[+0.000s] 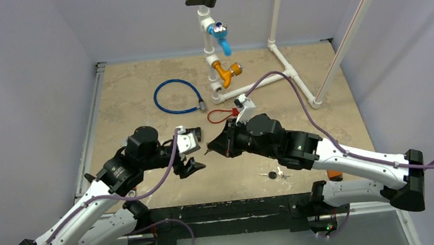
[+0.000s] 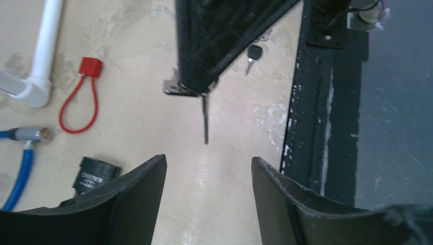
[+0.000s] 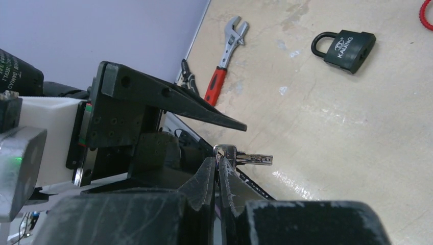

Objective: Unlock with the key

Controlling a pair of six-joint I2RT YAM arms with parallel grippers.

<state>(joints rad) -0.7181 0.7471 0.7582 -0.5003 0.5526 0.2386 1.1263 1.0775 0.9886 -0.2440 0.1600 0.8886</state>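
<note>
1. While the small silver metal key point(image 3: 245, 158) is pinched by its head in the right gripper point(image 3: 219, 164), whose jaws are clamped tight on it, its blade pokes out free and roughly level above the table.
2. The black padlock with the curved shackle point(image 3: 350, 45) lies flat on the beige stone-patterned tabletop point(image 3: 357, 153), well apart from the key, with nothing holding it.
3. Seen from its own wrist, the left gripper point(image 2: 209, 163) has its fingers parted with nothing between them. The padlock sits just beside one finger (only a corner of it shows there), not in the gap.
4. To my eye, the step in hand is passing the key from the right gripper to the left. Done well, the left arm would shift over to the key's free blade and close on it.
5. I'd have the right arm hold the key steady until the left grips it, then let go. A skewed grip could twist the key in the pads.
6. Farther out lie a spare black-headed key point(image 2: 254, 53), a red cable loop with a red block point(image 2: 76, 102) and a red-handled adjustable wrench point(image 3: 224, 51), none of them needed.
</note>
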